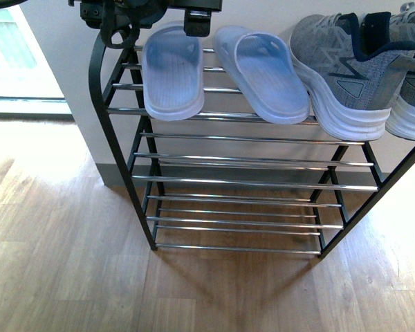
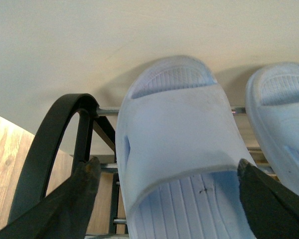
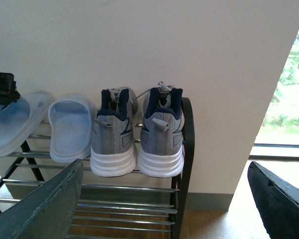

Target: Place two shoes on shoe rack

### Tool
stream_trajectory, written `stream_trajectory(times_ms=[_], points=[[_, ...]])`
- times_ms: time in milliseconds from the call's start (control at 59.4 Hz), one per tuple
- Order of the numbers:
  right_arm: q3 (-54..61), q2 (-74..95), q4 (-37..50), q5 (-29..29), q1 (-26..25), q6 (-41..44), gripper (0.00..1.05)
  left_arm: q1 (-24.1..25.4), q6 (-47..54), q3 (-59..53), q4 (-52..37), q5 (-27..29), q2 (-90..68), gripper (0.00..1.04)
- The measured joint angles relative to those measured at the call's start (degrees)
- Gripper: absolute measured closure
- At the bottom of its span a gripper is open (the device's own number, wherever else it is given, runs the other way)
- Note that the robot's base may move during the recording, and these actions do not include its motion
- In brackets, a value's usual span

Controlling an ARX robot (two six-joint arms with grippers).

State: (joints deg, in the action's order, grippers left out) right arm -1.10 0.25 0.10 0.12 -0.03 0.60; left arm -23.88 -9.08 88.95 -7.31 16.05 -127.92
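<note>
The shoe rack (image 1: 249, 185) stands against the wall, and its top tier holds all the shoes. Two pale blue slides (image 1: 171, 69) (image 1: 266, 72) lie on the left, two grey sneakers (image 1: 346, 69) (image 1: 411, 90) on the right. My left gripper (image 1: 158, 28) is open and straddles the leftmost slide (image 2: 179, 129). Its fingers (image 2: 84, 174) sit either side of the strap, apart from it. The right gripper (image 3: 164, 184) hangs open, back from the rack and facing the sneakers' heels (image 3: 112, 144) (image 3: 162, 139), with nothing between its fingers.
The rack's black side frame (image 2: 55, 134) curves up just beside my left gripper. Lower tiers of chrome bars (image 1: 238, 225) run beneath the shoes. A pale wall (image 3: 189, 50) backs the rack, wooden floor (image 1: 62, 263) lies in front, and a window (image 3: 284, 99) is off to the right.
</note>
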Motion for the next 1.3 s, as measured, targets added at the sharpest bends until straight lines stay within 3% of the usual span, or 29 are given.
stream_trajectory(times_ms=[67, 219, 354, 421, 488, 589, 892, 1297], points=[[0.0, 0.0, 0.0, 0.0, 0.0, 0.0, 0.09, 0.0, 0.9, -1.4, -4.3, 1.3, 0.0, 0.08], [0.0, 0.0, 0.0, 0.0, 0.0, 0.0, 0.09, 0.0, 2.9, -3.2, -12.1, 7.1, 0.0, 0.09], [0.0, 0.0, 0.0, 0.0, 0.0, 0.0, 0.09, 0.0, 3.9, -3.7, -13.7, 7.7, 0.1, 0.1], [0.0, 0.0, 0.0, 0.0, 0.0, 0.0, 0.09, 0.4, 5.8, -8.0, -24.3, 6.5, 0.7, 0.19], [0.0, 0.0, 0.0, 0.0, 0.0, 0.0, 0.09, 1.9, 7.5, -20.4, -42.2, 3.9, 5.1, 0.35], [0.0, 0.0, 0.0, 0.0, 0.0, 0.0, 0.09, 6.1, 8.1, -36.5, -54.3, 1.2, 16.0, 0.58], [0.0, 0.0, 0.0, 0.0, 0.0, 0.0, 0.09, 11.5, 8.3, -58.8, -59.5, -4.3, 30.1, 1.04], [0.0, 0.0, 0.0, 0.0, 0.0, 0.0, 0.09, 17.0, 8.5, -75.8, -58.3, -9.6, 48.6, 1.04]])
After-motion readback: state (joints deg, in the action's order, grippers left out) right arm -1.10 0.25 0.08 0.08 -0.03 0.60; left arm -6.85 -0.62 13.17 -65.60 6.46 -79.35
